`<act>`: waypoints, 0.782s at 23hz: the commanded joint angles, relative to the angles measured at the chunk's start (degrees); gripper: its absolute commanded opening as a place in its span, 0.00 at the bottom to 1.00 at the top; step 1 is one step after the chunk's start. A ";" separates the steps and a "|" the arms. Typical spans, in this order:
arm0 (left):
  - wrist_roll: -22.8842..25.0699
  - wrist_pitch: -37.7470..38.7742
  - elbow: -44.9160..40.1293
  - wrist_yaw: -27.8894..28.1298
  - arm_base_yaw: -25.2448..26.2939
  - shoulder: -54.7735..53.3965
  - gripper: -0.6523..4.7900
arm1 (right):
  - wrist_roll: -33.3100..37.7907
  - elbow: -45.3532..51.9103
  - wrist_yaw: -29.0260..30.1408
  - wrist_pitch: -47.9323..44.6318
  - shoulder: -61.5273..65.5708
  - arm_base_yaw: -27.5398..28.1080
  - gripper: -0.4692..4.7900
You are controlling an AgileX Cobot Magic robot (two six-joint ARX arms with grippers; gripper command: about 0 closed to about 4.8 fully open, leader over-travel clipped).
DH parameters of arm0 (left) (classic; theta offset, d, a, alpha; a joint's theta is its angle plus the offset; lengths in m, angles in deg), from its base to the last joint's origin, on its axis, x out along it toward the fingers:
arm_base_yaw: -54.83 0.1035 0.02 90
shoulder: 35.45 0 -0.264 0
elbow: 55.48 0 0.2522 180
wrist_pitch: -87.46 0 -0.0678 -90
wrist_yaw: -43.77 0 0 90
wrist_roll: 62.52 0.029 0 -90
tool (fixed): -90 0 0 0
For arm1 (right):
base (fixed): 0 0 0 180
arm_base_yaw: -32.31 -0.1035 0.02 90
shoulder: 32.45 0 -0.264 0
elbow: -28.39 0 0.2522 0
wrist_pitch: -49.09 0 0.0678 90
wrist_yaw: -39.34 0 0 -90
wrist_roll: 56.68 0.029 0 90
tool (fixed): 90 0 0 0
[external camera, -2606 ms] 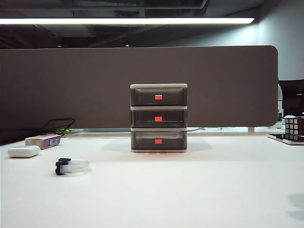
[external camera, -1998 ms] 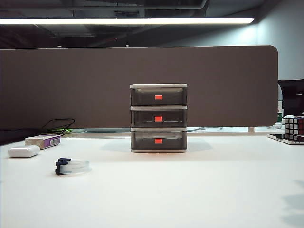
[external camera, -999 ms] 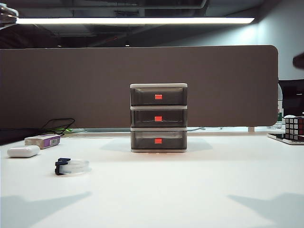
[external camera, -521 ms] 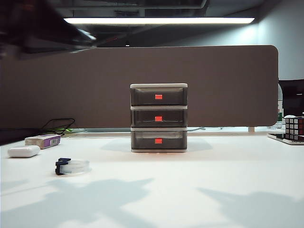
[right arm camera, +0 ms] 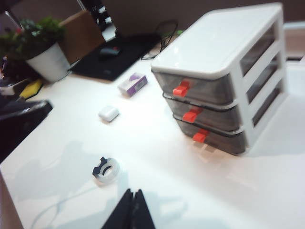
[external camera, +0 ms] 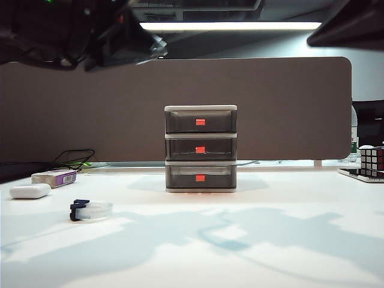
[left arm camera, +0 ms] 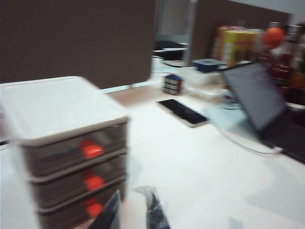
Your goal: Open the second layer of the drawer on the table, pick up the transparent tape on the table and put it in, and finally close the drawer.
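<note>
Nothing was done: the second layer of the drawer [external camera: 200,148] stayed closed, the transparent tape [external camera: 90,210] lay on the desk [external camera: 252,252]. Left tool [left arm camera: 133,214] slightly apart, right tool [right arm camera: 132,210] together (both aloft, empty).

I am seeing the right gripper [right arm camera: 133,210] hanging above the table [right arm camera: 157,157] with fingertips pressed together. The tape [right arm camera: 106,170] is lying near it. The drawer cabinet [right arm camera: 224,76] is standing farther off, all three drawers closed.

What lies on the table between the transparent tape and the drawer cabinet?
Nothing: in the exterior view only bare white table, crossed by arm shadows, separates the transparent tape from the drawer. The right wrist view agrees.
</note>
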 commanded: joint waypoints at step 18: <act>-0.26 -10.21 16.79 11.41 -1.57 -32.63 0.74 | -4.39 -6.38 5.53 -20.37 24.44 -2.19 0.08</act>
